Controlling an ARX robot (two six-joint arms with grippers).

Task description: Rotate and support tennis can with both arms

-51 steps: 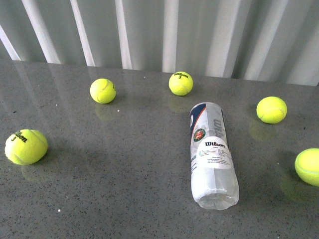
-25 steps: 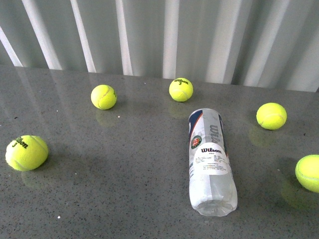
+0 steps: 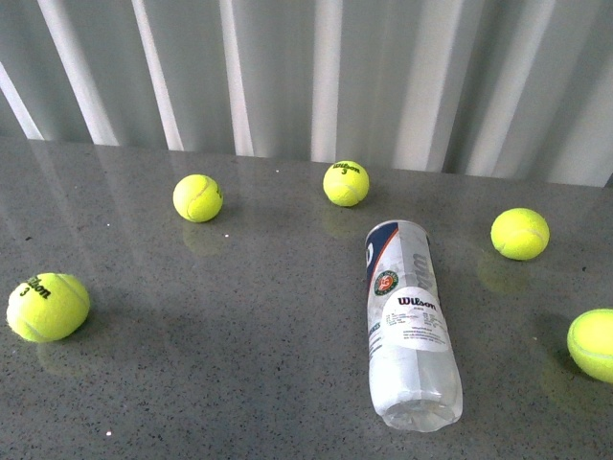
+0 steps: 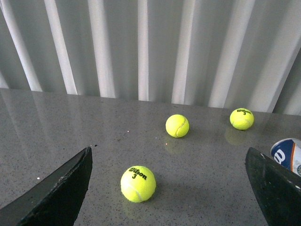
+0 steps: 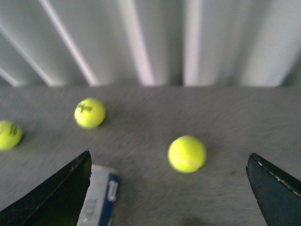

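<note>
The tennis can (image 3: 406, 321) lies on its side on the grey table, right of centre, its navy-blue end away from me and its clear wrinkled end toward me. It is empty of balls. Its blue end shows at the edge of the left wrist view (image 4: 288, 154) and in the right wrist view (image 5: 99, 197). My left gripper (image 4: 169, 188) is open, with a tennis ball between its fingers' lines. My right gripper (image 5: 169, 188) is open above the table beside the can. Neither arm shows in the front view.
Several yellow-green tennis balls lie around the can: one front left (image 3: 47, 307), one back left (image 3: 197, 198), one behind the can (image 3: 346, 183), one to its right (image 3: 520, 234), one at the right edge (image 3: 593, 345). A ribbed white wall (image 3: 306, 67) stands behind the table.
The front view has shifted a little, so the can and balls sit lower in the picture. The things themselves have not moved on the table.
</note>
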